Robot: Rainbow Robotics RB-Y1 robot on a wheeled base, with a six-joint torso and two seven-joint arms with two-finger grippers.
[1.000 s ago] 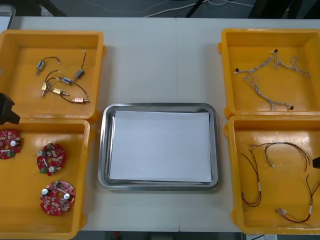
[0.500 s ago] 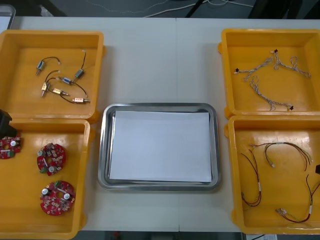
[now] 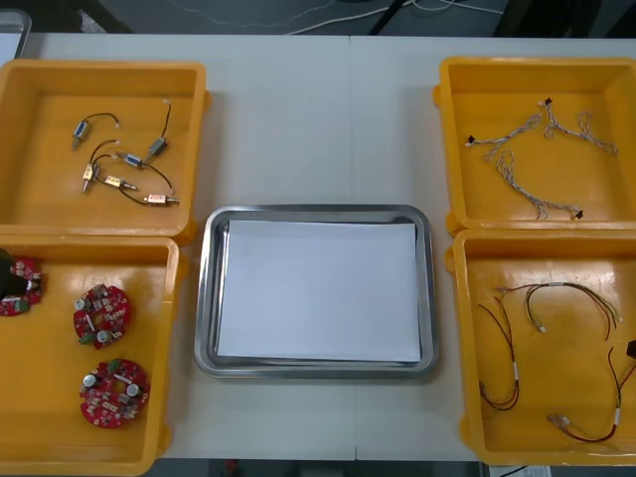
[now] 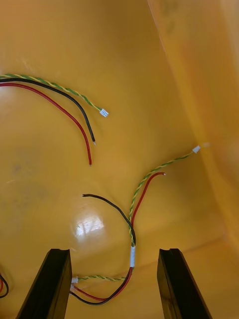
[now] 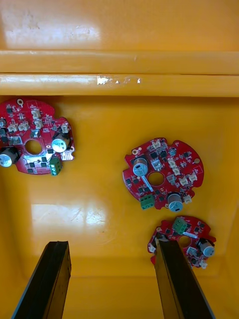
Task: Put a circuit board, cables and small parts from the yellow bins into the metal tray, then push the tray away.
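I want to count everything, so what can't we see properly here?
Front view: the left pincer covers part of the edge board.
Left wrist view: a finger hides part of the nearest board.
Right wrist view: two cables run off the picture's edge.
Front view: small metal parts too small to tell their kind.

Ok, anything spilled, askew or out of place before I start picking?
Nothing stands out. The metal tray sits square between the yellow bins; circuit boards, small metal parts and cables all lie inside their bins. The left gripper hangs open over the boards, the right gripper open over cables.
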